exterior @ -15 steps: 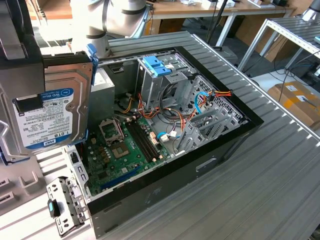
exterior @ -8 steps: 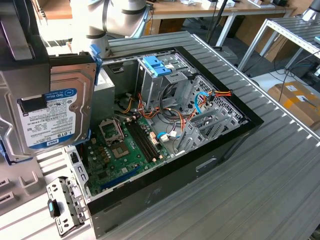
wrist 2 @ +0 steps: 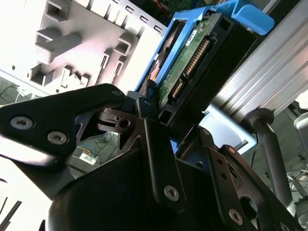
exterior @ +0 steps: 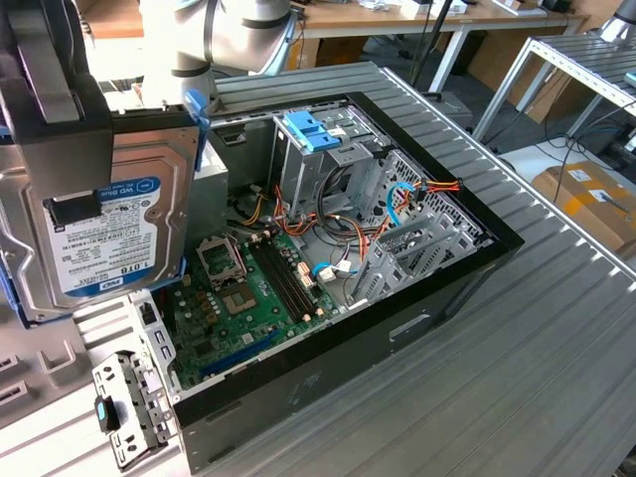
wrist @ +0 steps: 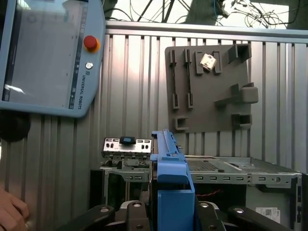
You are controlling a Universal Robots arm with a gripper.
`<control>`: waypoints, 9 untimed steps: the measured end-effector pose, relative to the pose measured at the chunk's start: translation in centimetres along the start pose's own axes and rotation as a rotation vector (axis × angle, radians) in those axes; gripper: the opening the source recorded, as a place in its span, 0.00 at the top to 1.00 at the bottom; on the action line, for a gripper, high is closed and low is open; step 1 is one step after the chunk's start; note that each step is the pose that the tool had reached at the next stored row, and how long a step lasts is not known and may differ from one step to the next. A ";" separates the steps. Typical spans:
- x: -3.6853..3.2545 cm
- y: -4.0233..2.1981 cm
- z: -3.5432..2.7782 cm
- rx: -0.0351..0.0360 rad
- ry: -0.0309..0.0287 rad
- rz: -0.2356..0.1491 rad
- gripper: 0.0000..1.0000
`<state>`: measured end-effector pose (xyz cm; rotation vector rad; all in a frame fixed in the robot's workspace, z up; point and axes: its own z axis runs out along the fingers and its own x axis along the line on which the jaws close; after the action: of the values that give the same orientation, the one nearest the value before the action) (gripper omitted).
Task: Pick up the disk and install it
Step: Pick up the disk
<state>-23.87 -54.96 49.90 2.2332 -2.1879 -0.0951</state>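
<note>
- We had the pincer [wrist 2: 166, 115] clamped on the disk [exterior: 99, 219] — pick-up done.
- We held it aloft at the exterior view's left, beside the open computer case [exterior: 467, 268] — outside its drive cage [exterior: 346, 164], installation not yet done.

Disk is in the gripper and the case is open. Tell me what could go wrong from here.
1. The gripper seems to clamp the disk near its connector end, so the disk may tilt or slip if it is pushed against a bay.
2. Loose cables lie beside the drive cage and could snag or get pinched.
3. A hand is near the gripper in the first wrist view and might be struck.
</note>
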 end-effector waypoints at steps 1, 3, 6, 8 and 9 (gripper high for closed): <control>0.02 -0.03 0.00 0.0000 0.0000 0.000 0.64; 0.14 -0.22 0.01 0.0000 0.0000 0.000 0.64; 0.27 -0.40 0.01 0.0000 0.0000 0.000 0.64; 0.35 -0.57 0.01 -0.0001 0.0001 0.000 0.64; 0.39 -0.65 0.01 -0.0001 0.0001 0.000 0.64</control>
<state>-23.22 -55.34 49.84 2.2330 -2.1879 -0.0951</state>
